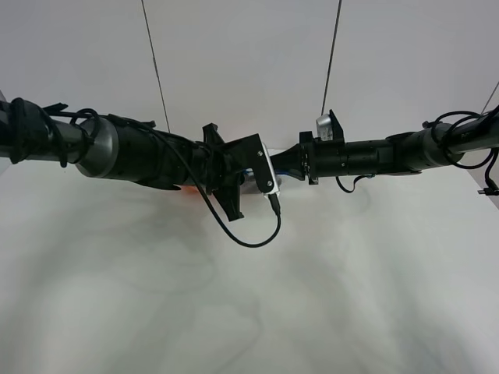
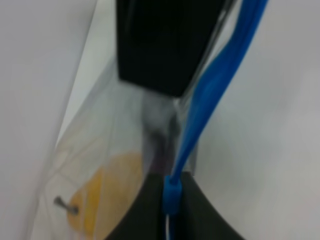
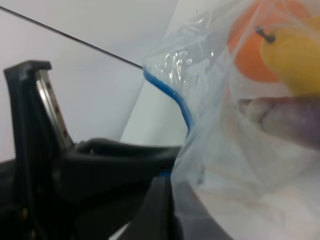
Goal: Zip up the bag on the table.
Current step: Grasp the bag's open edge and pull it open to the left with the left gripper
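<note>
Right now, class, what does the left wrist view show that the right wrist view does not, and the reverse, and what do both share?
Only the left wrist view: the blue zipper strip running along the edge of the bag into the left tool, which is shut on it. Only the right wrist view: an orange item inside, and the right tool shut on the bag's edge. Both: the clear plastic, the blue strip, a yellow item and a purple item.

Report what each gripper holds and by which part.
Both hold the bag. The left gripper pinches its blue zipper strip; the right gripper clamps the bag's edge at that same strip.
</note>
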